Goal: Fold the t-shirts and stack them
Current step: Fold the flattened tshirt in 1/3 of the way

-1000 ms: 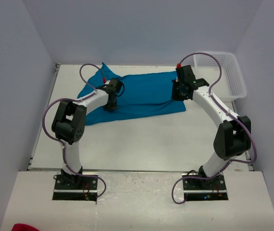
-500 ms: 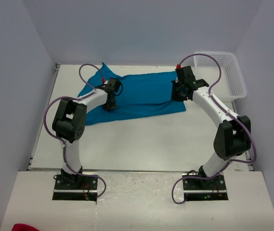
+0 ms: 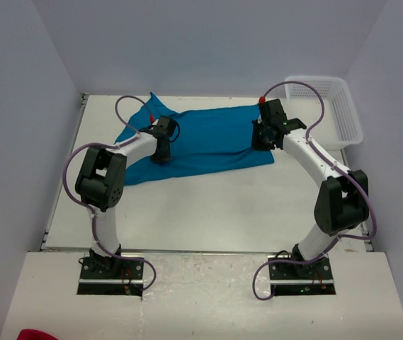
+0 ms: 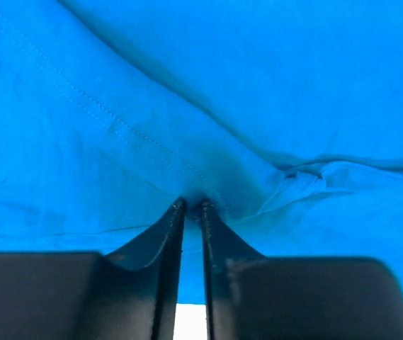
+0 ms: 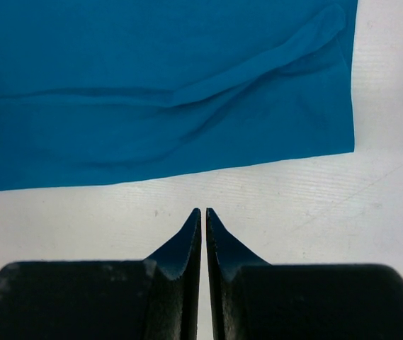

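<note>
Left gripper (image 4: pixel 192 205) pinches a pucker of the teal t-shirt (image 3: pixel 208 142), which lies spread on the far half of the table (image 3: pixel 208 205). Right gripper (image 5: pixel 201 211), fingers pressed together, hangs over bare tabletop just beside the shirt's edge.

t-shirt (image 3: pixel 208 142) | teal-blue, plain | spread wide, creased, left end rumpled | far half of table (image 3: pixel 208 209)

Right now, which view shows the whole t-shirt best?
Top external: the t-shirt lies spread on the table, nearly full outline visible. Left wrist shows only a wrinkled patch with a seam at the left end effector tips; right wrist shows one edge and corner.
</note>
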`<state>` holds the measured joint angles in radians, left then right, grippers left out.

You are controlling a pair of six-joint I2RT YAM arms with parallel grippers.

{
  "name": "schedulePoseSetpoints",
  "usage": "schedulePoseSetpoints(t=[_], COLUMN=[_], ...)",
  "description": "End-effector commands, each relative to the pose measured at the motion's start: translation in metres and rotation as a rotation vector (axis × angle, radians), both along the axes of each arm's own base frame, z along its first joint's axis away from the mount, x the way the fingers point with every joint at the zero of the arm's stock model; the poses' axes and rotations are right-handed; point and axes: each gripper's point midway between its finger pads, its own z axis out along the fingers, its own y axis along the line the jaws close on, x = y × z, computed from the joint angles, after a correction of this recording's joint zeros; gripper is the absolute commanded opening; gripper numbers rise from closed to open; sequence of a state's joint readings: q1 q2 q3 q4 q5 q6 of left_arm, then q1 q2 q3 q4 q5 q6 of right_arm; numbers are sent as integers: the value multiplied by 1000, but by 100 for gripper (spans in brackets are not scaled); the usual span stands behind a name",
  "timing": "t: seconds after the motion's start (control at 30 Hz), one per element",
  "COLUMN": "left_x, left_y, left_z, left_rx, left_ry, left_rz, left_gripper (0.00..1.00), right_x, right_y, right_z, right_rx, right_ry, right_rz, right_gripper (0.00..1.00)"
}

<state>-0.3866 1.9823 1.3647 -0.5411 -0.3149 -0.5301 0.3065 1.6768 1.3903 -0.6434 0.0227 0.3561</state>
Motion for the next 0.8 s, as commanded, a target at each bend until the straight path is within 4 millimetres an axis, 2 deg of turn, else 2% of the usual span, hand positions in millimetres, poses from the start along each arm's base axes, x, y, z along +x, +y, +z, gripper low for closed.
schedulePoseSetpoints(t=[0.0,0.13,0.27,0.47,0.53,0.57,0.63,0.67,0.7,0.73,0.77], left_x=[14,18,22,36,46,56,68,82,89,98,114], left_y=[-4,-4,-4,-10,-12,-10,-9,-11,-10,-2,-1], left_z=[12,13,24,54,61,72,67,80,71,72,84], left_rx=[-21,-19,-23,-45,-45,-46,-48,-62,-53,-46,-64], left_ry=[-53,-62,-89,-164,-184,-206,-197,-234,-221,-227,-267], left_rz=[-11,-10,-8,-31,-35,-26,-31,-31,-28,-18,-10], left_gripper=[13,1,0,0,0,0,0,0,0,0,1], right_x=[4,4,5,12,14,17,19,23,25,27,33], right_y=[3,2,3,5,6,7,8,9,9,10,12], right_z=[10,9,7,3,3,2,2,0,-1,-2,-4], right_rx=[27,27,26,25,25,25,23,22,21,22,20], right_ry=[-40,-40,-36,-23,-20,-14,-12,-10,-4,-3,2], right_rz=[5,5,5,1,-1,-3,-2,-1,-2,-3,-3], right_gripper=[6,6,5,5,5,5,5,5,5,5,5])
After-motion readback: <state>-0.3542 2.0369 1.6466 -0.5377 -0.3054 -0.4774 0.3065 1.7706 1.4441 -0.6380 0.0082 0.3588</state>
